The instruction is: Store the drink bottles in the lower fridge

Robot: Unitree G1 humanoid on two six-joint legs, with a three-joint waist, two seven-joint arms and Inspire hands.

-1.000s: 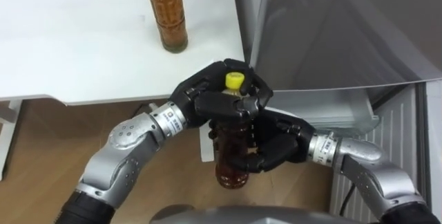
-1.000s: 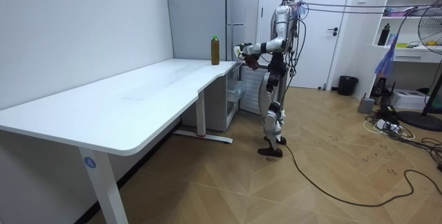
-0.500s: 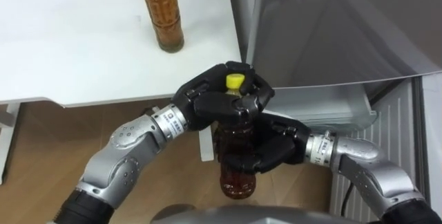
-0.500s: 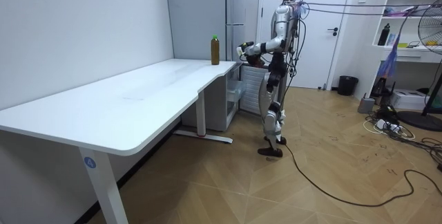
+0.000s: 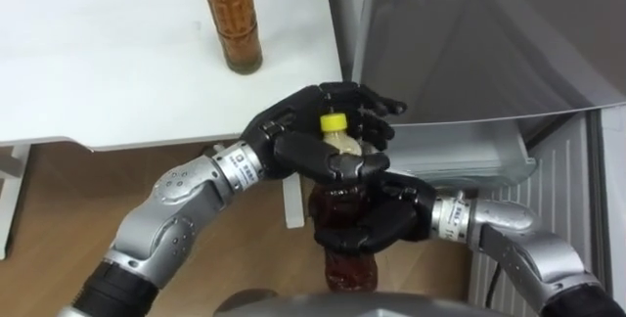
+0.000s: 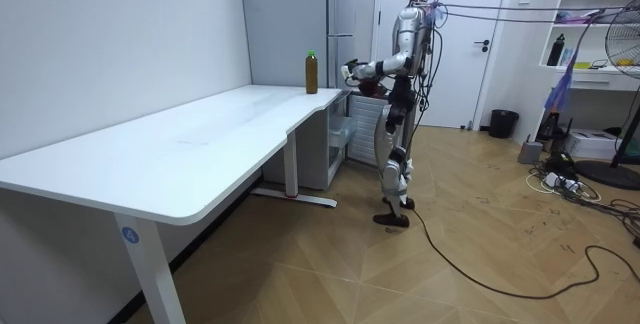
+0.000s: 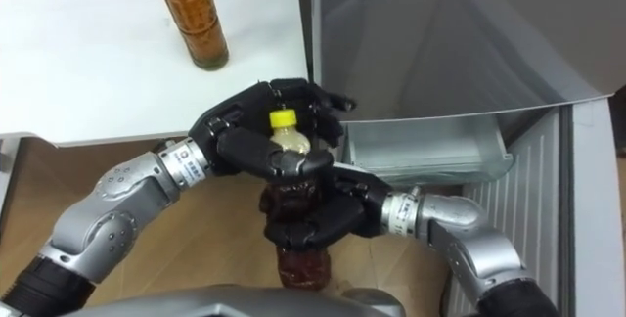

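A brown tea bottle with a yellow cap [image 5: 335, 123] hangs upright in front of me, off the table's edge. My right hand [image 5: 383, 225] is curled round its body from the right. My left hand [image 5: 291, 143] is at its neck: the fingers stretch out behind the cap and the thumb lies across the shoulder. A second tea bottle with a green cap [image 5: 233, 23] stands on the white table [image 5: 98, 63] near its right edge. The room view has me standing at the table's end, in front of the grey fridge [image 6: 345, 4].
The fridge's grey front [image 5: 469, 43] rises right of the table. Below it a pale drawer [image 5: 460, 156] juts out, with white ribbed panelling [image 5: 562, 190] to its right. Wooden floor lies beneath the hands.
The yellow-capped bottle has sunk a little lower in the right hand's hold. The left hand's fingers, curled tight round the cap before, have straightened out.
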